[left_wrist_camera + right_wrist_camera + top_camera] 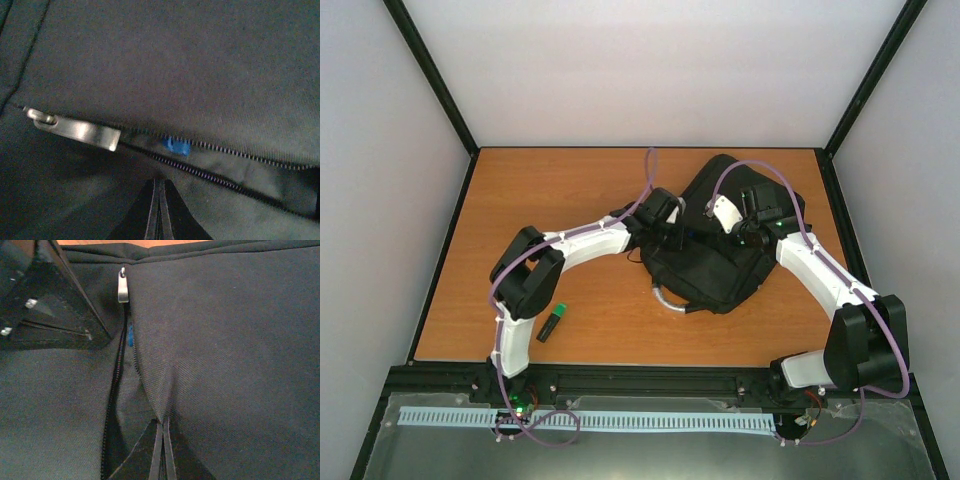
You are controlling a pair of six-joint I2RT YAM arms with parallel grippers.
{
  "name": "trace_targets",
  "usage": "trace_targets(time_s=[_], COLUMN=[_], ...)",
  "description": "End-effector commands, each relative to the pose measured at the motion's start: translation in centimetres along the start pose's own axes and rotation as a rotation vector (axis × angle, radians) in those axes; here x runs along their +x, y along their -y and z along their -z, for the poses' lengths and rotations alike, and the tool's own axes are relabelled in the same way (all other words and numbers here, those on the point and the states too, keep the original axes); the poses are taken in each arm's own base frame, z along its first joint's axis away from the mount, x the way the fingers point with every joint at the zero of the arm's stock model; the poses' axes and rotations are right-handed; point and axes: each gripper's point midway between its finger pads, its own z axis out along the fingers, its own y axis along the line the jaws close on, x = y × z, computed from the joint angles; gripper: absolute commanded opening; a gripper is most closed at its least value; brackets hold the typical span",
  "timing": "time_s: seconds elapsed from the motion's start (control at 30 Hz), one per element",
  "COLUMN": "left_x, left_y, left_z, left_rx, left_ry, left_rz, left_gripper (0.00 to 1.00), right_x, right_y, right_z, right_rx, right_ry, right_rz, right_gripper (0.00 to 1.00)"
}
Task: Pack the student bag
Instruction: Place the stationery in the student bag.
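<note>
Black fabric of the student bag (712,280) is filling both wrist views; the bag is lying on the orange surface (550,190), at two o'clock from centre. Left gripper (159,184) is moving clenched at six o'clock from the open zipper (200,173). Right gripper (162,424), closed tight, is pinching a fold of the bag's cloth beside that zipper.

Dim, grainy wrist views; bright overhead
</note>
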Motion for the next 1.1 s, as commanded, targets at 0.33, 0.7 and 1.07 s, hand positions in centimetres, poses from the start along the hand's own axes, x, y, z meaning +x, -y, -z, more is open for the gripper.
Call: trace_targets(time_s=[0.33, 0.7, 1.07], left_x=[-5.9, -2.8, 2.7], left_y=[2.7, 2.9, -1.2], left_z=[-2.0, 1.0, 6.4], left_rx=[0.090, 0.119, -0.031], left_ry=[0.178, 0.087, -0.001], left_rz=[0.025, 0.027, -0.030], left_gripper=[0.02, 0.10, 0.49], right_x=[-0.6, -0.4, -0.5], right_y=[-0.4, -0.2, -0.3], right_z=[0.2, -0.1, 0.1], right_rx=[-0.026, -0.029, -0.030], right_ry=[0.031, 0.019, 0.026], right_rz=[0.014, 0.012, 0.011], right_gripper=[0.03, 0.03, 0.03])
